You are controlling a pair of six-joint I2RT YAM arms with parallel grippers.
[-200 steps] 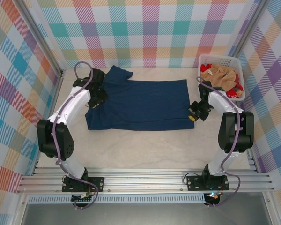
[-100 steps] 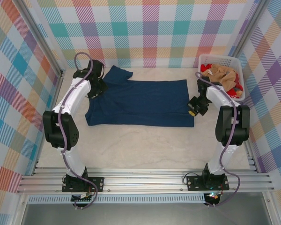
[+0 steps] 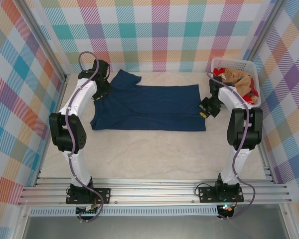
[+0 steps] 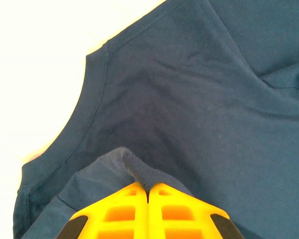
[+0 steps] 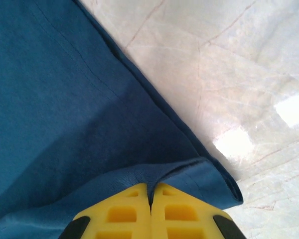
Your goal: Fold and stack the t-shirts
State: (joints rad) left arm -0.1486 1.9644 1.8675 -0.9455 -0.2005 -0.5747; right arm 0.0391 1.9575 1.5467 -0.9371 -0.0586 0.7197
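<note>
Shirt [image 3: 149, 107], thinly pinched by the clamped left tool [image 4: 148, 194] at 10 o'clock and right tool [image 5: 150, 194] at 3 o'clock, may slip free under uneven pulling.

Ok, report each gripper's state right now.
Left gripper: closed, pinching the navy t-shirt near its collar.
Right gripper: closed, pinching the same shirt's hem.

Pastel plaid fabric walls [image 3: 159, 35] enclose the cell on three sides, held by aluminium corner posts [image 3: 40, 40]. The tabletop [image 3: 149, 154] has a beige marble pattern. Aluminium rails [image 3: 154, 191] run along its near edge. Bright glare patches [image 5: 234, 142] reflect off the tabletop surface.
</note>
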